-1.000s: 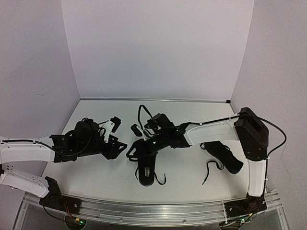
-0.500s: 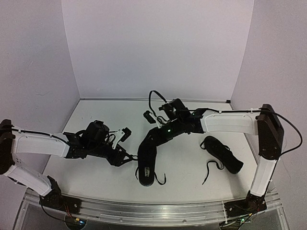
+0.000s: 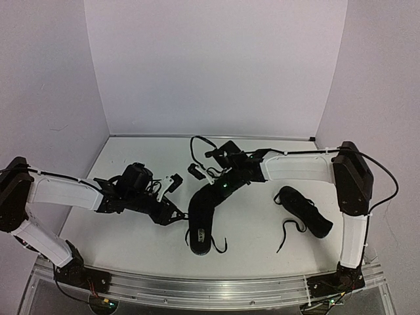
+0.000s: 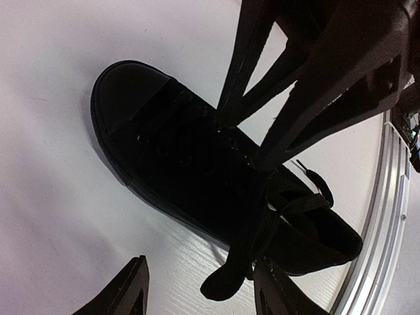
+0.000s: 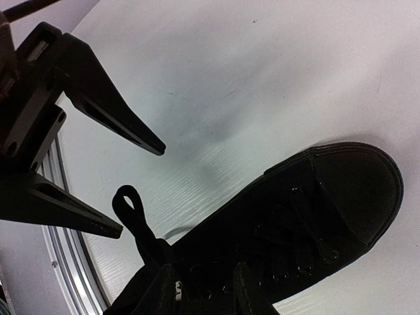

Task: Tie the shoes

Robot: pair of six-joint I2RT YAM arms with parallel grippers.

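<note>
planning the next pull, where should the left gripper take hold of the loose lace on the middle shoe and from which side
Probably the free stretch of lace draping off the shoe beside its opening, above the tip. Come in low from that side: the strand lies clear of the shoe there, and the open left gripper straddles it.

Even soft light — faint shadows, blurred wrist foregrounds
</note>
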